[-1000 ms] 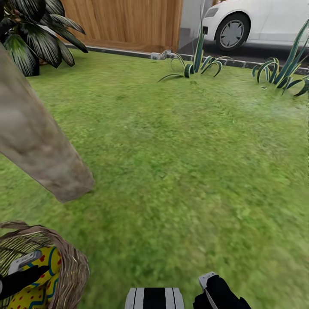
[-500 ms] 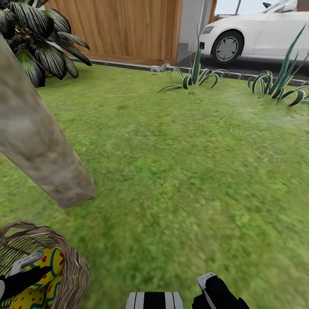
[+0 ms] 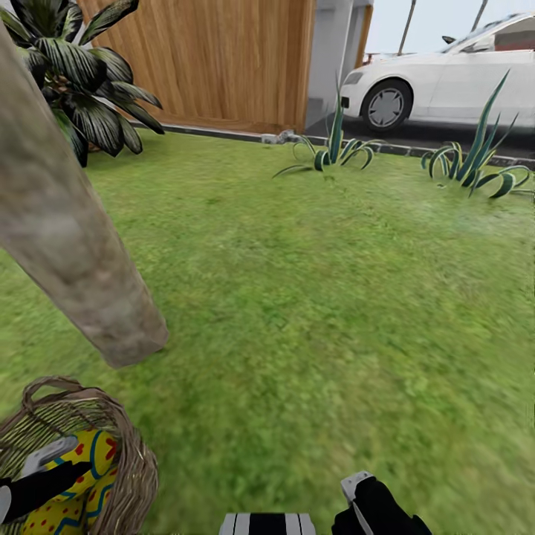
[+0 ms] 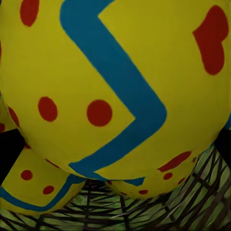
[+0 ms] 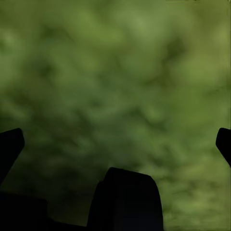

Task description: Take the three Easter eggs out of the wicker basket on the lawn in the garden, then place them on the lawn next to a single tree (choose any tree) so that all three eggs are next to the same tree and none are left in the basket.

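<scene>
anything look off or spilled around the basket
Nothing stands out. The basket sits upright on the grass beside the tree trunk, and the eggs are inside it, none spilled.

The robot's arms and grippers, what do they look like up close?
Mostly black. The left gripper has a dark finger beside a light grey, flat plate. The right gripper is a black, rounded casing with a pale grey tip; its wrist camera shows plain black fingers. No cables or markings are visible.

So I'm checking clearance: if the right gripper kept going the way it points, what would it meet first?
Probably just the lawn; the right gripper is open, with grass ahead, depth unclear.
</scene>
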You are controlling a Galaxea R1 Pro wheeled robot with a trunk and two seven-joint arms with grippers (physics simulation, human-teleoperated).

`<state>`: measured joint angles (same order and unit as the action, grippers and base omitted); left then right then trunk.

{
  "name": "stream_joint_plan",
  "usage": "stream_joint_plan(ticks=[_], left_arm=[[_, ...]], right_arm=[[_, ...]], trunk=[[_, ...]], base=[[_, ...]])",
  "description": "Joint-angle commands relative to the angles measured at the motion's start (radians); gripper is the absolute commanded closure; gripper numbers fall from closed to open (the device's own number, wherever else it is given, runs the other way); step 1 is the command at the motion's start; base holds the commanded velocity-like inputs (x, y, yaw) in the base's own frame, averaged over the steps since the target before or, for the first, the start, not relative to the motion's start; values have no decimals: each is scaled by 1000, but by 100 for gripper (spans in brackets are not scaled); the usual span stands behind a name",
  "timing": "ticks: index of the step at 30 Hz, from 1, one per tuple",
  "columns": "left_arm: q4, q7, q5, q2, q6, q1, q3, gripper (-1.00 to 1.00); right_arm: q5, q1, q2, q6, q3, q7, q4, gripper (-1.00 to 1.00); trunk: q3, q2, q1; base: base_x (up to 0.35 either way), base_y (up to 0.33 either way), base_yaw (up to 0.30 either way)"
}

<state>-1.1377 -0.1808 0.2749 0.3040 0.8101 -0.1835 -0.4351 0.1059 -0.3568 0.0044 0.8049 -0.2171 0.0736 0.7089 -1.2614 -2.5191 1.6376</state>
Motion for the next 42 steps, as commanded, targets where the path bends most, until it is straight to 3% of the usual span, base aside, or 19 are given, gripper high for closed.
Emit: stream_joint_plan(ticks=[1,17,42], left_arm=[[-1,-6,-3,0,5,-1,-2,100],[-1,-6,-5,-4,4,-1,-2,100],[-1,-8,-4,-7,4,-1,1,100]], right_arm=[[11,0,0,4,-1,8,1,-100],[10,0,-1,2,1,7,1,-100],[9,0,-1,3,0,7,1,-100]], trunk=[[3,0,-1],[65,4,-8],[162,10,-19]], base=[[-26,1,0],[-1,0,209],[-51,-12,4]])
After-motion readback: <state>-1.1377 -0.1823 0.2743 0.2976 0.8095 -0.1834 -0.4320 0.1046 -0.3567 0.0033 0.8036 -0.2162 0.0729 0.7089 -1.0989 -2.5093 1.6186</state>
